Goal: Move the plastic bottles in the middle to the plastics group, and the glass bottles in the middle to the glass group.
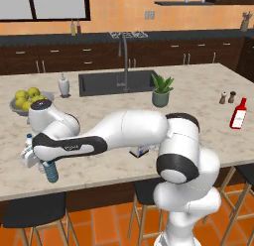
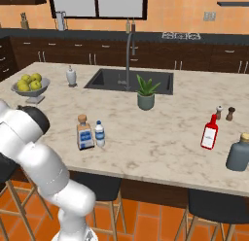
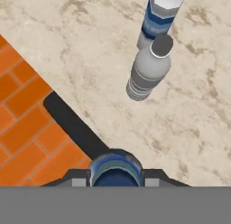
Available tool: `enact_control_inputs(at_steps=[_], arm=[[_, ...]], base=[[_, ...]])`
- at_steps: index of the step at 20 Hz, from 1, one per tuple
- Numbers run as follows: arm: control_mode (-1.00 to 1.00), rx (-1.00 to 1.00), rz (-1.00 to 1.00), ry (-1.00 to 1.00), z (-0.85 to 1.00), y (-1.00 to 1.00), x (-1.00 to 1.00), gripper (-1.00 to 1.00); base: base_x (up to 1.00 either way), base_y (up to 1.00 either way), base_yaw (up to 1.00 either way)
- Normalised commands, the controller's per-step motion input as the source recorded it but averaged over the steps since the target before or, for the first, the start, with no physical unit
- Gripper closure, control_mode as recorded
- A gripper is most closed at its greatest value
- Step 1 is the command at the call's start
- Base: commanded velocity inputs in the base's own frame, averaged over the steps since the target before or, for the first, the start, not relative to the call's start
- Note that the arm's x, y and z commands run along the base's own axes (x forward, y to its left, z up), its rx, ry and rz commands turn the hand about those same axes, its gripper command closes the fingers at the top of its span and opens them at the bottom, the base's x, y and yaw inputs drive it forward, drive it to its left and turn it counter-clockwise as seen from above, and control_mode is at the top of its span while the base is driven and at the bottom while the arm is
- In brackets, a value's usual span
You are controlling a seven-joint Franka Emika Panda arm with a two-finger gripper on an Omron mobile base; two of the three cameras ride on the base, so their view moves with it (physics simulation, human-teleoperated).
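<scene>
Marble ran under everything you were working on: a kitchen island (image 1: 198, 86) with stools below and orange tile beyond its near edge. Nearest to you, at the island's near left corner, the gripper (image 1: 45, 166) was clamped on the slim blue ribbed bottle (image 1: 50, 172), which hung upright just above the stone; in the hand view its blue cap end sat squeezed between the two dark fingertips (image 3: 77, 181). Just past it stood the plastics group, a plain greyish bottle (image 3: 147, 69) and, right behind, a blue-capped one with a blue label (image 3: 159, 17). The drop point lay close to the counter edge, so your main risk, as I judged it, was letting go too far out: a light empty bottle could tip and roll off onto the tile. Push too far inward instead and you could knock the greyish bottle into its neighbour. Further along, in the middle of the island, the cork-stoppered square bottle (image 2: 84, 132) and the small blue-capped water bottle (image 2: 99, 134) waited just beside each other, so picking one could bump the other. Beyond those, the potted plant (image 2: 145, 94) and the sink (image 2: 112, 79); far right, the red bottle (image 2: 209, 132) with the salt and pepper shakers (image 2: 224, 112) behind it.
</scene>
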Motion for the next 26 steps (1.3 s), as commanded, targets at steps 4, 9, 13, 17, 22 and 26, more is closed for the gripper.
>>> enact_control_inputs(at_steps=[4, 9, 13, 17, 22, 26], arm=[[-1.0, 0.0, 0.0, -0.02, -0.17, 0.13, 0.25, 1.0], [-1.0, 0.0, 0.0, 0.0, -0.2, 0.3, 0.0, 1.0], [-1.0, 0.0, 0.0, -0.01, -0.03, 0.07, 0.03, 1.0], [-1.0, 0.0, 0.0, 0.0, 0.0, 0.0, 0.03, 1.0], [-1.0, 0.0, 0.0, 0.0, 0.0, 0.0, 0.0, 1.0], [-1.0, 0.0, 0.0, 0.0, -0.07, -0.01, 0.0, 1.0]], base=[[0.0, 0.0, 0.0], [0.0, 0.0, 0.0], [0.0, 0.0, 0.0], [0.0, 0.0, 0.0], [0.0, 0.0, 0.0], [0.0, 0.0, 0.0]])
